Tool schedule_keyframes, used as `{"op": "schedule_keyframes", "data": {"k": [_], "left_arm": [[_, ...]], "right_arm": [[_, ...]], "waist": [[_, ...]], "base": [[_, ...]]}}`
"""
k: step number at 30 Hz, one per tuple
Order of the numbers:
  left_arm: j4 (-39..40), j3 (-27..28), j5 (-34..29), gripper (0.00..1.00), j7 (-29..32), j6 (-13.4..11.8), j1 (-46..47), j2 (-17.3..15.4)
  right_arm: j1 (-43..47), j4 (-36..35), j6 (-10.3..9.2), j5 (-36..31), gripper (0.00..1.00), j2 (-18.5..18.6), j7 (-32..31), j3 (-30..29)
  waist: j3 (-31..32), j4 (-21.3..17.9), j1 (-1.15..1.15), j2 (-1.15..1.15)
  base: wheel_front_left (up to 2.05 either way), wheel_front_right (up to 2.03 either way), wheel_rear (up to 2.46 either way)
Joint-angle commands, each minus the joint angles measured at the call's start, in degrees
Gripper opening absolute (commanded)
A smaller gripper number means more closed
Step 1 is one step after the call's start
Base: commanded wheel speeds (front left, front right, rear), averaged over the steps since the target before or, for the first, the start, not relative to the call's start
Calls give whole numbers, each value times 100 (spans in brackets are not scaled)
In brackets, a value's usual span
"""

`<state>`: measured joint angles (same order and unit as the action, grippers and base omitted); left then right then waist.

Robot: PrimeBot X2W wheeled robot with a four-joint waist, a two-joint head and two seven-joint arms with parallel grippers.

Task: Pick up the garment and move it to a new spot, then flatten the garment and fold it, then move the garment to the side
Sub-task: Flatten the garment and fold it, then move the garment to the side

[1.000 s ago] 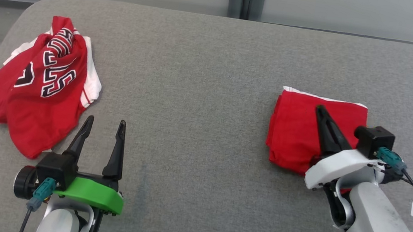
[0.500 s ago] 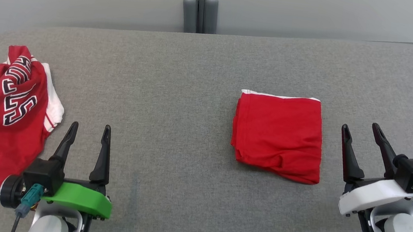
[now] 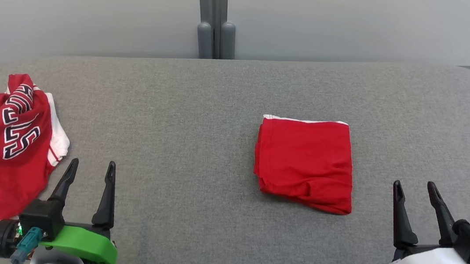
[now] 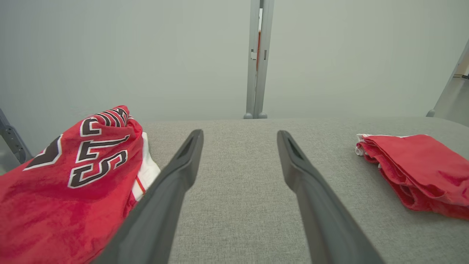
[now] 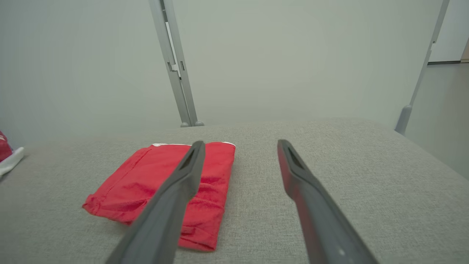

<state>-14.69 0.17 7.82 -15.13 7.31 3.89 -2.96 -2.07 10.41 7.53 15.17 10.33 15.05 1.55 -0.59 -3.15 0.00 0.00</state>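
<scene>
The folded red garment (image 3: 305, 164) lies flat on the grey fabric-covered table (image 3: 201, 115), right of the table's middle and about midway between its far edge and its near edge. It is a roughly square bundle. A thin white trim runs along its far side, and its near edge is thicker and creased where the layers stack. Nothing touches it.

The right gripper (image 3: 414, 183) hangs near the table's near edge, to the right of the garment and well apart from it. Its two dark fingers stand spread wide and point toward the far edge, with only bare grey fabric between them. In the right wrist view the garment lies to the left behind the left-hand finger, and the gap between the fingers is empty.

The left gripper (image 3: 94, 162) sits toward the near left corner of the table on its green mount. Its fingers are likewise spread wide and it holds nothing. Just to its left, by the table's left edge, lies a crumpled red jersey (image 3: 3, 145) with white trim and dark, white-outlined lettering. It is heaped loosely, and its lower folds lie close beside the gripper's base. Whether the two touch cannot be told.

Beyond the table's far edge stands a pale wall (image 3: 99, 1), with a grey vertical post (image 3: 213, 14) rising behind the middle of that edge.
</scene>
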Motion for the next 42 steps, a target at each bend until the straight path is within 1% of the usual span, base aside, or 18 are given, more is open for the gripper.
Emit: {"op": "schedule_keyframes", "data": {"k": [1,7,13,36,42], "left_arm": [[34,49,-42,100,0,14,-118,-53],[84,184,-78,100,0,-39,-264,-63],[145,321,-33,100,0,-34,-384,-98],[119,360,-16,100,0,-7,-394,-65],[102,364,-18,100,0,-5,-389,-61]], "right_arm": [[104,-68,-9,-11,100,-7,17,-33],[343,-168,-8,-42,100,-39,17,-101],[445,-216,-9,-94,100,-83,17,-137],[497,-293,-8,-247,100,-122,17,-23],[496,-283,-8,-181,100,-137,17,25]], "waist": [[35,28,0,0],[104,89,0,0],[152,152,0,0],[135,307,0,0],[148,332,0,0]], "base": [[0,0,0],[0,0,0],[0,0,0],[0,0,0],[0,0,0]]}}
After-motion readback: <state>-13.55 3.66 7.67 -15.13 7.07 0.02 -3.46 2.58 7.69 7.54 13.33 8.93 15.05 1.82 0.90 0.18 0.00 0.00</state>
